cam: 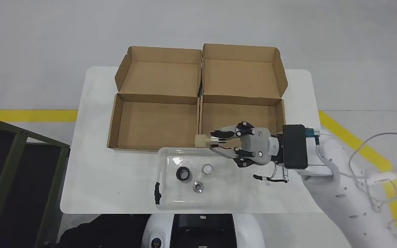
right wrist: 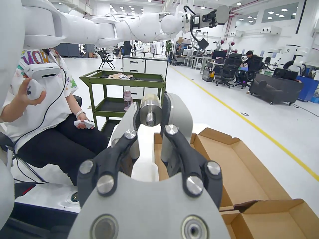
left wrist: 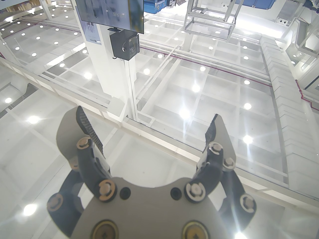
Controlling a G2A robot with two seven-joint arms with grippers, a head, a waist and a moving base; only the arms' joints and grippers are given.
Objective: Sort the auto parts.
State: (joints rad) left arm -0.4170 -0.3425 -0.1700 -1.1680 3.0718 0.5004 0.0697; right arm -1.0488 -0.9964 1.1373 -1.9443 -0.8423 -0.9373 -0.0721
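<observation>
The right gripper (right wrist: pixel 152 103) is clenched on a metal cylinder (right wrist: pixel 149 115), its toothed fingers (right wrist: pixel 166 105) pinching the shiny stepped part from both sides. From above, the right gripper (cam: pixel 214 140) holds the cylinder (cam: pixel 204 141) level in the air over the near edge of the cardboard boxes, close to where the two meet and just past the far rim of the clear tray (cam: pixel 231 193).

Three loose parts lie in that tray: a black ring (cam: pixel 183 175), a small white piece (cam: pixel 208 168) beside it, and a silver disc (cam: pixel 198 187) nearer the robot. The three lie apart from one another.

The left box (cam: pixel 155 125) and the right box (cam: pixel 243 118) sit side by side on the white table (cam: pixel 99 177), lids folded back away from the robot.

The left gripper (left wrist: pixel 148 114) points up at the ceiling lights, jaws spread wide with nothing between them; from the right wrist it shows as a dark tool (right wrist: pixel 219 15) at the end of the raised white arm.
</observation>
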